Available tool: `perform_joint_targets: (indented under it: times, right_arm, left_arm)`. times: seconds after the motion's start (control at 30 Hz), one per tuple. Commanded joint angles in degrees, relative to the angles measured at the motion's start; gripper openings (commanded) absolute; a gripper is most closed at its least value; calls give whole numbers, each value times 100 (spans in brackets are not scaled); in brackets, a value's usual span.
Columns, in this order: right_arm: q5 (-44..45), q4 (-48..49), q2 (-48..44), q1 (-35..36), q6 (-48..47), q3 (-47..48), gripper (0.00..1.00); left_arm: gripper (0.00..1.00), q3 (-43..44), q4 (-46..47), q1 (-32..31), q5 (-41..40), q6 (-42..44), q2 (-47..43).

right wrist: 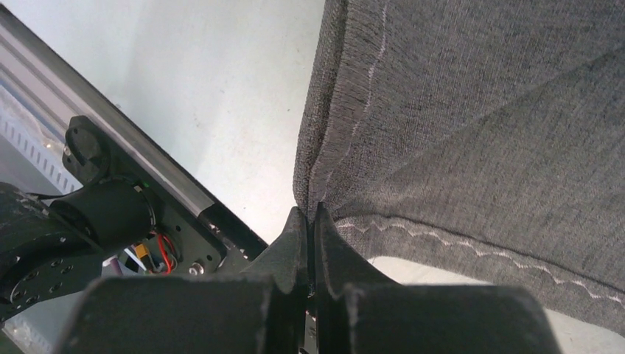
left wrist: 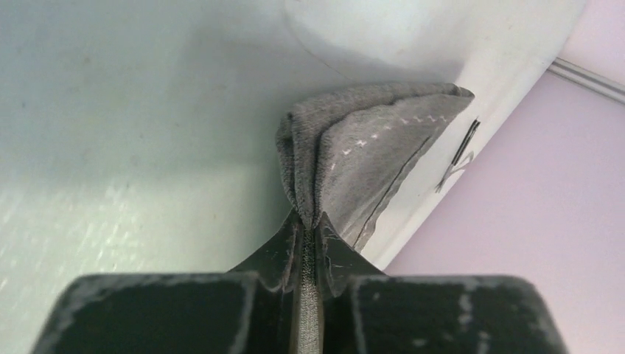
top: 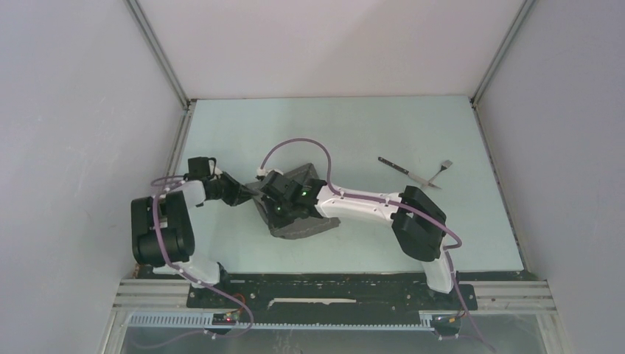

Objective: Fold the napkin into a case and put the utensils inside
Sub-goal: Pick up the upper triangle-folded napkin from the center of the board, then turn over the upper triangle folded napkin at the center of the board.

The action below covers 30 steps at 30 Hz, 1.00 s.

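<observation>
The grey napkin lies partly folded in the middle of the table, mostly hidden under the right arm. My left gripper is shut on its left edge; the left wrist view shows the folded cloth pinched between the fingertips. My right gripper is shut on a corner of the napkin, the cloth rising from the closed tips. The knife and fork lie on the table at the right rear, touching at their near ends; they show small in the left wrist view.
The pale table is bounded by grey walls with metal corner posts. The black base rail runs along the near edge. The right arm's purple cable loops above the napkin.
</observation>
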Motion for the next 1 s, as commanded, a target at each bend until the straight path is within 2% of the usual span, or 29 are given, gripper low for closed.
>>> perform_joint_targets:
  times: [0.0,0.1,0.2,0.3,0.4,0.5,0.57,0.67,0.7,0.8,0.83,0.87,0.9,0.93,0.97]
  right_arm:
    - [-306,109,-350,203,-281,111,0]
    - [-619,15,-214,392,-427,499,0]
    - [-963,-84,-3,609,-552,1121,0]
    - [-1664,163,223,744,-391,1657,0]
    - [-2764,959,268,785,58,1835,0]
    - [-3472,2346,25,710,745,1203,0]
    - [-3647,3353,-181,576,1174,542,0]
    - [-3558,3761,-408,363,1193,-171,0]
    - [-3527,3977,-512,286,1194,-490,0]
    - [-3781,5147,-750,-163,1649,-1680,0]
    - [-3930,5550,-752,-365,1878,-2122,9]
    - [-4008,5981,-779,-564,2081,-2608,24]
    - [-3985,6354,-876,-742,2254,-3122,34]
    - [-3798,6604,-1051,-964,2277,-3754,49]
    - [-3543,6599,-1302,-1128,2194,-4305,56]
  left_arm:
    - [6,433,-776,108,-490,442,-951]
    - [1,631,-1375,351,-696,677,-1513]
    - [0,943,-2120,691,-1105,949,-2139]
    - [0,1509,-2911,1021,-1585,1190,-2833]
    - [0,2250,-3504,1056,-2268,1316,-3491]
    - [0,2808,-3610,923,-2611,1218,-3802]
    - [0,3142,-3693,619,-2865,1173,-3725]
    - [0,3485,-3739,-133,-3107,1050,-3415]
    - [0,3685,-3883,-547,-3454,1038,-3287]
    - [0,4445,-4254,-2299,-5482,1160,-2795]
    - [0,4539,-4281,-2673,-5839,1103,-2536]
    - [0,4585,-4319,-2938,-5921,989,-2224]
    - [0,4593,-4323,-3123,-5815,852,-1863]
    - [0,4563,-4255,-3344,-5782,756,-1310]
    - [0,4556,-4116,-3640,-5865,723,-864]
